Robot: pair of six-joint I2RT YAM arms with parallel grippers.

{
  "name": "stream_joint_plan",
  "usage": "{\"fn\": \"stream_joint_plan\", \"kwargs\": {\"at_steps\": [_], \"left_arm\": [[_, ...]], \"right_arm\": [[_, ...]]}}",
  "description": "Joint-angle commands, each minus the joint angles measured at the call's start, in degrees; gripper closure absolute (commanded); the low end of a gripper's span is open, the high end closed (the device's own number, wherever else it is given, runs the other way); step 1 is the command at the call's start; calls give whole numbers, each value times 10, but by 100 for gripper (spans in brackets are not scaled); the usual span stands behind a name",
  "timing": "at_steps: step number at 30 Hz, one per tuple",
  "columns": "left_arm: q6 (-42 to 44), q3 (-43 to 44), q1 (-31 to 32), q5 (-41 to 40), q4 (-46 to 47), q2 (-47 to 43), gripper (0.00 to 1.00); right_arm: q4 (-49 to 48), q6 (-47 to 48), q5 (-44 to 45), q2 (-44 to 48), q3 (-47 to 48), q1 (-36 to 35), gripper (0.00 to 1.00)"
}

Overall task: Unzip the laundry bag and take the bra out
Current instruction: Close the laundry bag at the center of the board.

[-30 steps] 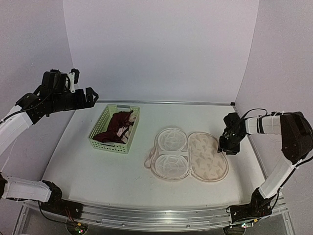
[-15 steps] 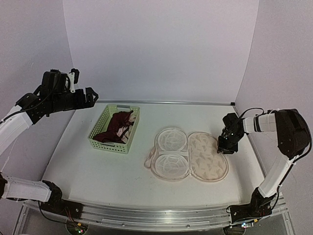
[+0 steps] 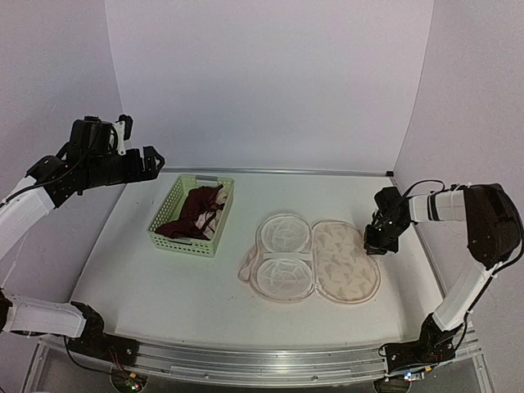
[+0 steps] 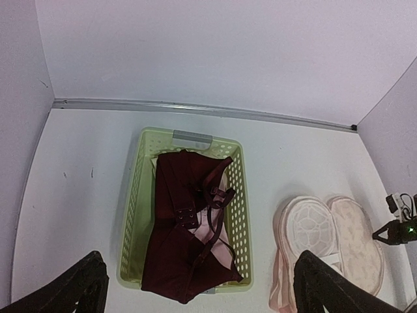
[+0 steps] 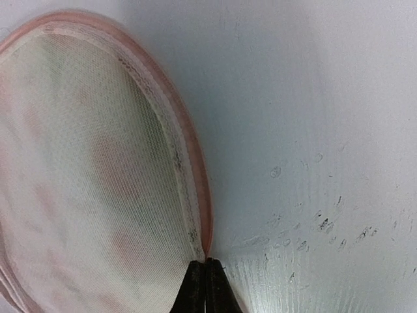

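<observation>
Two arms in view, one at work. I take the green basket (image 3: 182, 244) as my landmark for this entry.

Bra (image 3: 192, 217): dark maroon, lying crumpled inside the basket. In the left wrist view a strap and the hook band are on top of the heap.

Laundry bag (image 3: 348, 266): flat on the table (image 3: 164, 286), just to the right of the basket and apart from it. It lies spread open like a book. The half nearer the basket shows two pale mesh cups (image 3: 285, 254). The half away from the basket shows the leaf print.

Left gripper (image 3: 150, 162): raised off the table, above and to the left of the basket's far left corner. Its camera looks at a slant down on the basket. Its fingers (image 4: 78, 287) sit at the two bottom corners of that view, spread wide with nothing between them.

Right gripper (image 3: 378, 239): low at the bag's edge on the side away from the basket. In its own camera the two fingertips (image 5: 195, 290) are pressed together, and the bag's pale trim runs straight into them. I read this as a pinch on the trim. The table just beyond the bag is scuffed with small dark marks.
</observation>
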State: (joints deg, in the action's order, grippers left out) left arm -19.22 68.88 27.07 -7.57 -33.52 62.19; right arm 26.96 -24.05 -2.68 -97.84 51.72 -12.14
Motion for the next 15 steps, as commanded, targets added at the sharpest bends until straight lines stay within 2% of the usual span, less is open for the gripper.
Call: {"fn": "stream_joint_plan", "kwargs": {"at_steps": [1, 8, 15], "left_arm": [[10, 5, 1, -5, 14, -16, 0], [9, -1, 1, -6, 14, -28, 1], [12, -3, 1, -2, 14, -32, 1]], "right_arm": [[3, -6, -7, 67, 16, 1, 100], [34, -16, -55, 139, 59, -2, 100], [44, -43, -74, 162, 133, -59, 100]]}}
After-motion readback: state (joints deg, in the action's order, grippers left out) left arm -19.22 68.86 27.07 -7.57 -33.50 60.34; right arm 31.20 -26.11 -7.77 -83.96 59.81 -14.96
